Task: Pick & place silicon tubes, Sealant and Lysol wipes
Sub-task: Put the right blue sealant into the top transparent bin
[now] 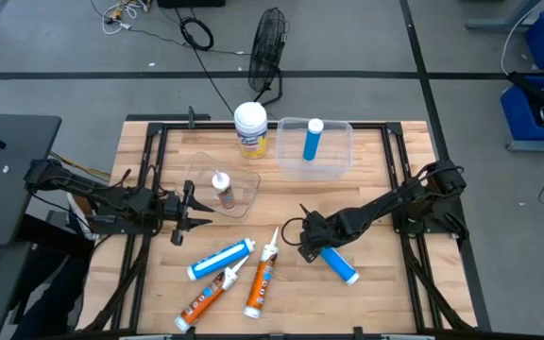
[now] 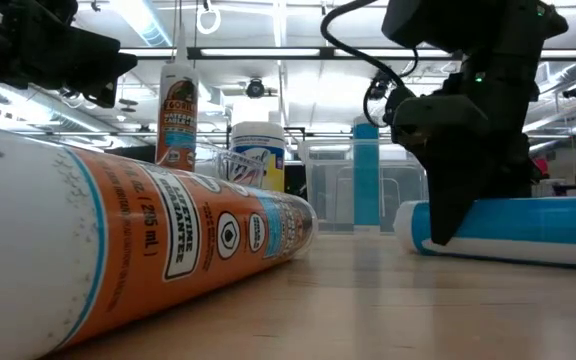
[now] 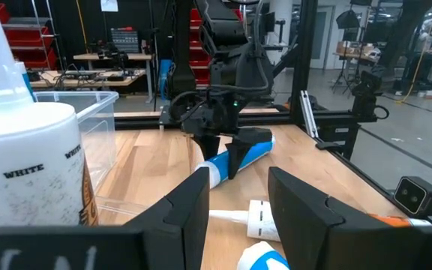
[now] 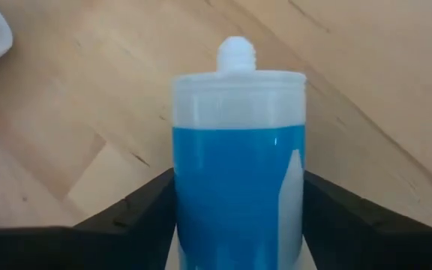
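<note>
On the desk [image 1: 366,283], right of centre, the right gripper [image 1: 312,247] is down over a blue tube [image 1: 339,265] lying flat on the pale wood planks. Its fingers [image 4: 126,214] straddle the smooth blue cylinder near the clear cap end with the threaded white stub; whether they press it or stand just off, I cannot tell.

Left gripper [image 1: 185,212] hangs at the left side, fingers [image 3: 193,206] partly apart, nothing between them.

Lysol wipes [image 1: 250,129] stand upright at the back, a round canister with yellow label and white domed lid, just left of a clear plastic bin [image 1: 333,161] that holds another blue tube [image 1: 312,140] on end.

A clear tray [image 1: 201,179] in front of the wipes holds a small white-and-orange sealant [image 1: 223,190], upright.

Front centre, lying flat and near each other: a blue cartridge [image 1: 221,259] and two orange ones [image 1: 206,297] [image 1: 262,282], the orange ones with tapered white nozzles.

A black wire fan [image 1: 267,52] sits on the floor behind the desk.
</note>
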